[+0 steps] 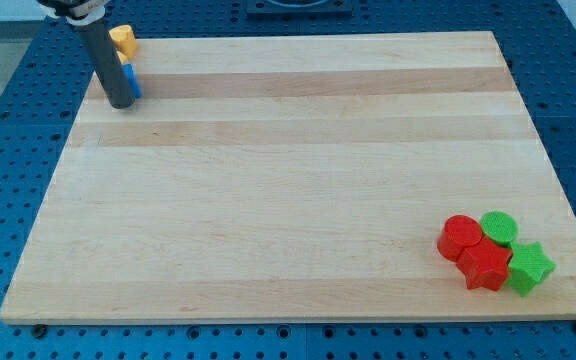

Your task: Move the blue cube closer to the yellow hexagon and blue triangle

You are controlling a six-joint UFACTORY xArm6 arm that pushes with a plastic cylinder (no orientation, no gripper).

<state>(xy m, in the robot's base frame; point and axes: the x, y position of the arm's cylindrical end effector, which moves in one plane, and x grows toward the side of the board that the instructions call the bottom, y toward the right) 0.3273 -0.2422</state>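
At the desk's [268, 180] top-left corner, my tip [120, 104] and its rod hide most of a blue block [132, 80], shape unclear; a yellow block [123, 40] behind is partly covered too

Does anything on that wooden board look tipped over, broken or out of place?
Nothing stands out. The yellow block and a blue block sit at the wooden board's top-left corner, mostly hidden by my tip. The red cylinder, red star, green cylinder and green star cluster bottom-right.

a lab bench: a wooden board [298, 180] lies on a blue perforated table [8, 120] with mounting holes
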